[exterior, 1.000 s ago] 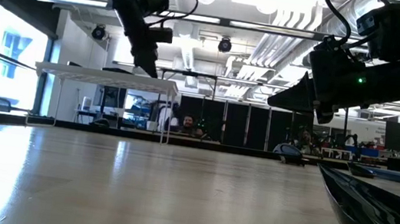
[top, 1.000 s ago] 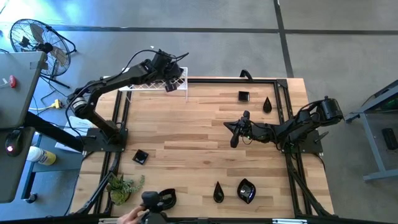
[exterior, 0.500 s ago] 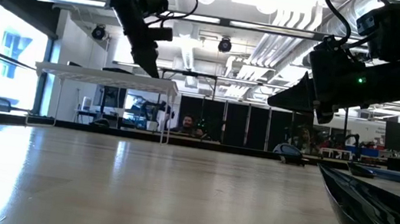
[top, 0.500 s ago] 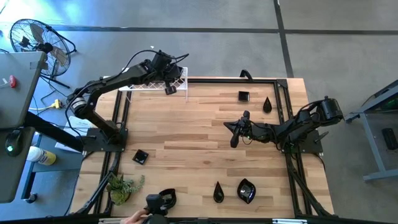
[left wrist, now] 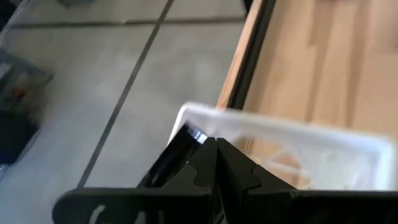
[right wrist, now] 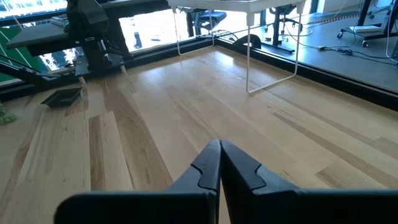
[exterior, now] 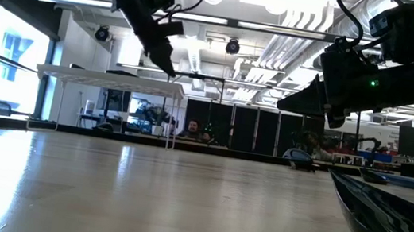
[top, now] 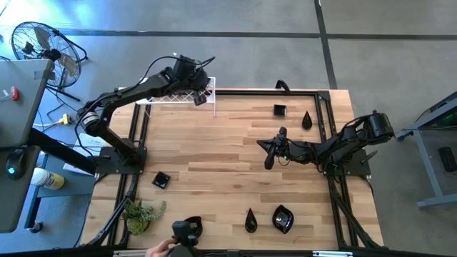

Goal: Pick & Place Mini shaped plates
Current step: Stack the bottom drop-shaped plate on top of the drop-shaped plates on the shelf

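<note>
My left gripper (top: 199,98) is over the white wire rack (top: 208,87) at the table's far left, near the rack's near right corner, shut on a small black mini plate (left wrist: 181,144). In the low view that gripper (exterior: 169,71) hangs just above the rack top (exterior: 108,78). My right gripper (top: 269,163) hovers shut over the table's middle right, touching nothing. Several more black mini plates lie flat on the wood: a square one (top: 279,110), a teardrop (top: 307,120), another square one (top: 161,180), a teardrop (top: 250,221) and a leaf shape (top: 283,218). My left gripper holds the mini plate at its fingertips, coming at it slanting down from the table's left. The plate's glossy edge (left wrist: 189,134) shows beside one finger (left wrist: 202,163). The fingers hide the exact place of contact. The plate is above the rack's lattice.
A person's hand (top: 158,248) reaches in at the near edge beside another black plate (top: 188,228). A green plant (top: 143,214) stands at the near left corner. A large dark dish (exterior: 385,224) fills the low view's right foreground. A black frame rail (top: 321,107) borders the table.
My left gripper has moved a little toward the table's right along the rack's near edge, carrying the plate with it and staying shut. The person's hand at the near edge has moved toward the right.
</note>
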`<act>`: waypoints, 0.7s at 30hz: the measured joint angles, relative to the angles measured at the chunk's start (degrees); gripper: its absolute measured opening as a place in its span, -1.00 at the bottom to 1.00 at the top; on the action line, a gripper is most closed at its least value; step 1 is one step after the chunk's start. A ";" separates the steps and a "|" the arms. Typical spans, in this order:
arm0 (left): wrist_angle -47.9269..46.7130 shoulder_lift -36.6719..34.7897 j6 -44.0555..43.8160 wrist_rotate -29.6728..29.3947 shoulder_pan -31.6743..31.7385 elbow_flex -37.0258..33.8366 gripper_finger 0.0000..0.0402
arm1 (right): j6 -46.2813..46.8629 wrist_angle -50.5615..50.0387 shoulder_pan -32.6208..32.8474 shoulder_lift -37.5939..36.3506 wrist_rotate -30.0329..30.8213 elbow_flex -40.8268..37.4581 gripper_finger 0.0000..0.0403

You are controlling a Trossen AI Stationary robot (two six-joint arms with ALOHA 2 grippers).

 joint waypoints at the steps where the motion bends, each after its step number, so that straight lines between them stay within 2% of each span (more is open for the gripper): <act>1: 0.68 0.00 -0.03 1.47 0.00 0.00 -1.00 | -0.02 0.00 0.02 0.00 0.00 0.00 -0.99; 8: 3.94 1.33 0.30 4.04 0.00 0.00 -1.00 | 0.00 0.01 0.00 0.00 0.00 -0.02 -0.97; 15: 3.55 3.23 -0.54 3.85 0.39 -0.04 -1.00 | 0.09 0.01 0.02 0.00 -0.03 0.00 -0.98; 21: 6.31 -1.34 -7.81 6.10 -1.27 -0.03 -1.00 | 0.00 0.02 0.00 0.00 -1.22 0.00 -0.98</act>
